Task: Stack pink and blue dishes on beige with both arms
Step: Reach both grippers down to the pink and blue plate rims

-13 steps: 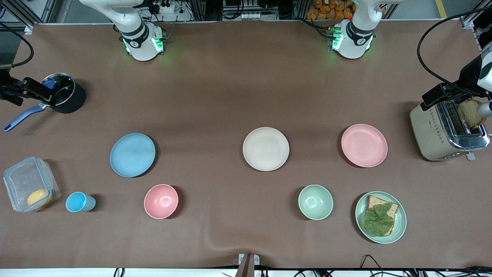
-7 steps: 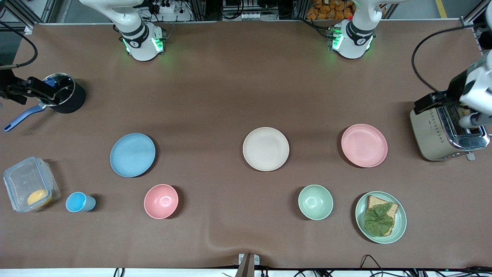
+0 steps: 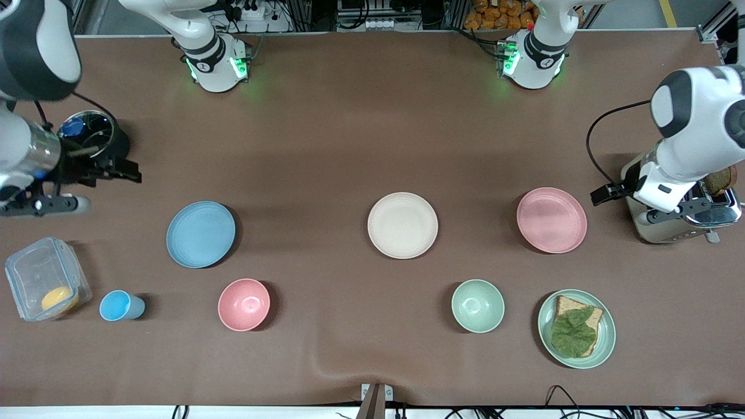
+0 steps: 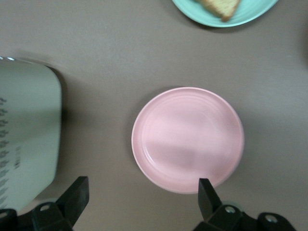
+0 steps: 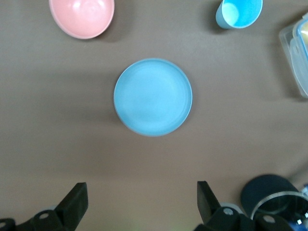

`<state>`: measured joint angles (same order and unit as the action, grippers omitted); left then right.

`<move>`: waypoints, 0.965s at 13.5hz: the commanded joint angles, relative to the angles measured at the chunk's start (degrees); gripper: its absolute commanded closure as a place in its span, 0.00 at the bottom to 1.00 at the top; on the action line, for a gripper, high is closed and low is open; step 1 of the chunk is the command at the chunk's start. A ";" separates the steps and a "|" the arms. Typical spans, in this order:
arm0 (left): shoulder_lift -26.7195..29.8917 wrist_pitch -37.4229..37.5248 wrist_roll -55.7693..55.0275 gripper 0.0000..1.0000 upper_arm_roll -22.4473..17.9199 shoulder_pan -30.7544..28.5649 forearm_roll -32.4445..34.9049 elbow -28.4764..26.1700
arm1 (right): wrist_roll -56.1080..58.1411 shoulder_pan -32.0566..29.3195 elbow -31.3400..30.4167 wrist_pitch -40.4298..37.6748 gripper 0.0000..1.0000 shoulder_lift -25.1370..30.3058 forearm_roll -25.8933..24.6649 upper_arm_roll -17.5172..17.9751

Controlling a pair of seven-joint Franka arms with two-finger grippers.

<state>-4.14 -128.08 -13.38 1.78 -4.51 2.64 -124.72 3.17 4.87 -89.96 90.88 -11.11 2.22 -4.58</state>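
While all three plates lie apart on the brown desk (image 3: 349, 134), nothing is stacked yet. The left claw (image 4: 139, 204) hangs wide and empty over the desk between the silver toaster (image 3: 669, 203) and the flat round pale pink plate (image 3: 552, 220), so the left arm is nearer to it. The right claw (image 5: 139, 204) hangs wide and empty near the black pot (image 3: 102, 142), with the flat round light blue plate (image 3: 201, 234) near it. The flat round cream-beige plate (image 3: 402, 225) waits between them. Each plate looks smooth, with a low rim.
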 commanded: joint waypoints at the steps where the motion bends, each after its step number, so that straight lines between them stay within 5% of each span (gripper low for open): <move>1: -1.20 -12.42 -0.59 0.00 0.24 -0.68 0.78 -8.42 | 1.40 -2.32 -2.14 4.98 0.00 -4.78 0.33 0.01; 7: -13.78 -27.12 -1.91 0.00 0.33 -3.84 -0.27 -9.66 | 6.22 -6.53 -15.68 27.38 0.00 -11.72 0.77 0.10; 10: -16.68 -29.85 -1.91 0.00 0.33 -4.02 -0.27 -9.48 | 8.16 -7.68 -15.69 28.30 0.00 -17.09 1.38 0.19; 12: -17.75 -31.08 -2.00 0.15 0.33 -4.02 -0.27 -9.40 | 8.25 -7.86 -15.60 28.73 0.00 -19.29 3.66 0.10; 13: -17.75 -31.09 -2.09 0.32 0.33 -4.02 -0.27 -9.40 | 8.26 -7.86 -15.60 29.78 0.00 -20.26 3.76 0.10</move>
<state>-21.69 -158.12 -14.70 1.80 -8.28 2.63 -134.31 10.27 -2.40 -106.13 119.80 -30.06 4.28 -4.95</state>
